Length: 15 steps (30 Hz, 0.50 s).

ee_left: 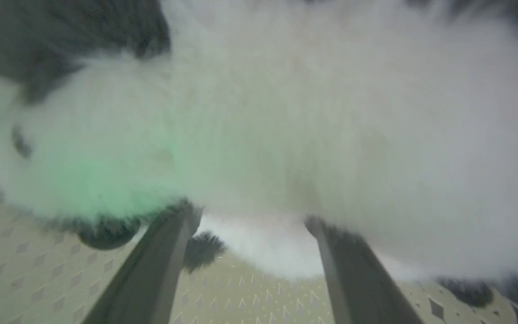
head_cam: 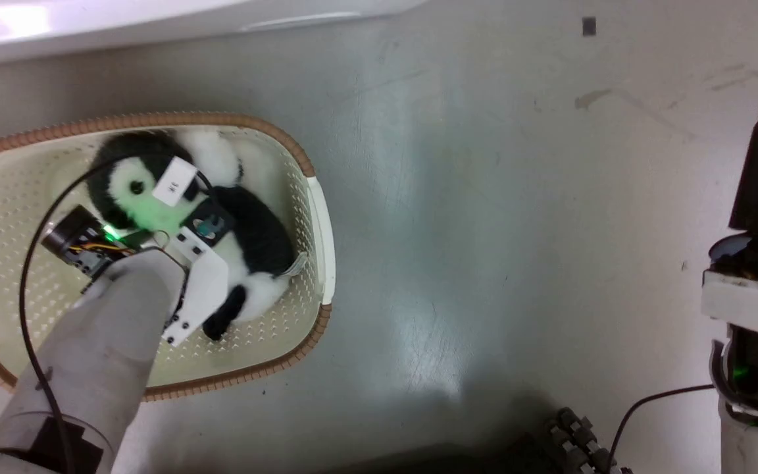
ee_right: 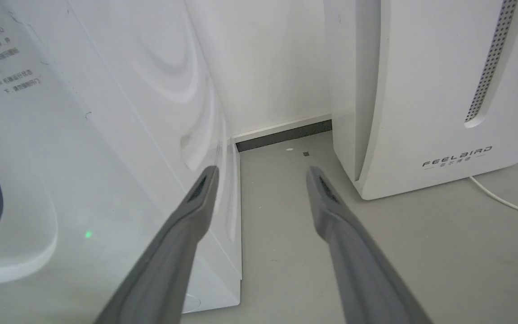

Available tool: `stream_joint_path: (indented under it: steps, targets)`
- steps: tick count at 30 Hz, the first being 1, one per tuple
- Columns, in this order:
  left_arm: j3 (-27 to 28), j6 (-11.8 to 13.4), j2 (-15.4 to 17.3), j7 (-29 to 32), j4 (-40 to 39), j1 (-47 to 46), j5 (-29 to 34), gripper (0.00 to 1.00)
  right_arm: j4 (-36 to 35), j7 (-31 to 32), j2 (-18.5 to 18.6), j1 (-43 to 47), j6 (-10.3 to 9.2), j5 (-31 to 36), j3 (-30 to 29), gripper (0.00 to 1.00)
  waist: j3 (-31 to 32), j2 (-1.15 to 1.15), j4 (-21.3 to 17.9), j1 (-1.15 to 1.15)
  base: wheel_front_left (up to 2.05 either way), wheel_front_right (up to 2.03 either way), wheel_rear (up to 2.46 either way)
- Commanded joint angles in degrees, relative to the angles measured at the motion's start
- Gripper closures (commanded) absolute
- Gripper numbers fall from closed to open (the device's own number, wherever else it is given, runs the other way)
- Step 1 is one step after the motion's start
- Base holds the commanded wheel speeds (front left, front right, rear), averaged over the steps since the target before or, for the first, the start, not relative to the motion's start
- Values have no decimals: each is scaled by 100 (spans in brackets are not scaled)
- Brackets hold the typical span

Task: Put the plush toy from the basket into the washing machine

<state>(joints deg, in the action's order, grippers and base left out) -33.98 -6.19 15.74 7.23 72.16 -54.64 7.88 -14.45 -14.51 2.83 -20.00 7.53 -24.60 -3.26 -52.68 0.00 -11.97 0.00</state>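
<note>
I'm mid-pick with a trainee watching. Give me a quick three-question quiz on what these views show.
1. True or false: the plush toy lies inside the basket.
2. Which is down on the toy: A, left gripper; B, right gripper?
3. Fill in: the white appliance beside the washing machine reads ____.
Key: 1 true; 2 A; 3 FEELBIRD.

Left arm (head_cam: 109, 342) stretched forward, left pincer (ee_left: 250, 217) spread, right pincer (ee_right: 262, 173) spread

Plush toy (head_cam: 257, 230) in basket (head_cam: 155, 121), basket on floor (head_cam: 484, 230); washing machine (ee_right: 83, 135) beside FEELBIRD appliance (ee_right: 421, 90), gap between.
</note>
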Motion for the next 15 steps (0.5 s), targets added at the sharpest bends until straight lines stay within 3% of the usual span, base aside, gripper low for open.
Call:
stream_joint_path:
  steps: [1, 5, 6, 7, 15]
  targets:
    - [-44, 67, 92, 49, 179, -77, -32, 0, -54, -49, 5, -143, -4, -57, -21, 0, -87, 0, -41, 0, 0, 0, 0]
    - [-79, 87, 102, 33, 179, -67, -48, 0, -34, -49, 5, -163, -4, -56, -45, 0, -74, 0, -43, 0, 0, 0, 0]
    - [-84, 83, 102, 30, 179, -62, -62, 70, -27, -49, 5, -166, -4, -55, -52, 0, -65, 0, -40, 0, 0, 0, 0]
    - [-83, 80, 102, 33, 179, -54, -83, 100, -21, -49, 5, -167, -4, -54, -57, 0, -53, 0, -38, 0, 0, 0, 0]
    - [-131, 19, 88, 66, 179, 42, -248, 100, 5, -49, 5, -150, -4, -39, -63, 0, 108, 0, -31, 0, 0, 0, 0]
